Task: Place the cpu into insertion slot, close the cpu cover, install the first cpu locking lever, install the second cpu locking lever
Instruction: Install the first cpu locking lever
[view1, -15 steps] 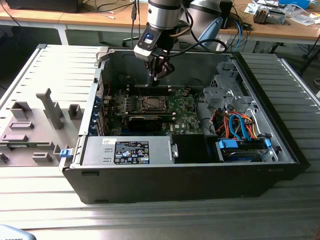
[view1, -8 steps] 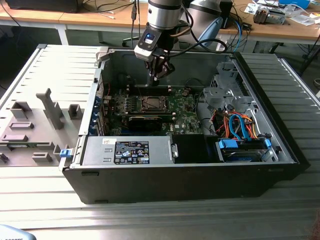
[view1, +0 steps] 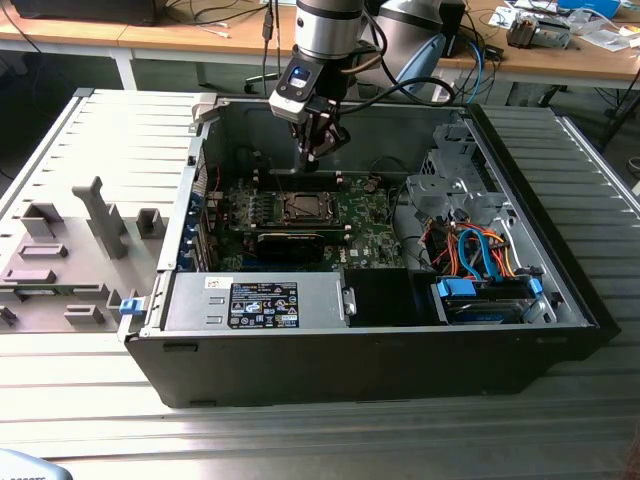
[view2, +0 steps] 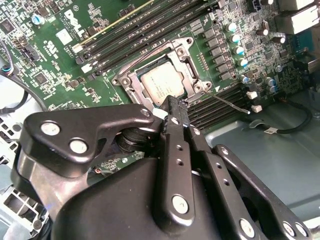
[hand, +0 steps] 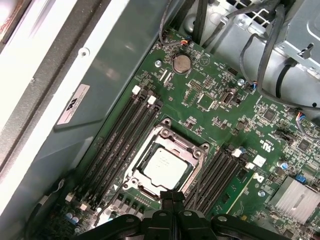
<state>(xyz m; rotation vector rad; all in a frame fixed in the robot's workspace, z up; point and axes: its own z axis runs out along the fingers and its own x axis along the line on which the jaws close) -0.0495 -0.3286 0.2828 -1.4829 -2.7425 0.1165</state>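
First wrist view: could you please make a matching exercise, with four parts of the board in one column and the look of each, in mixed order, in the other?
1. cpu
2. coin battery
3. memory slots
4. heat sink

A. long, black, in parallel rows
B. round, silvery disc
C. silvery, finned block
D. square, flat, grey top

Pairs: 1-D, 2-B, 3-A, 4-C

Open black computer case (view1: 350, 365) holds a green motherboard (view1: 375, 228).
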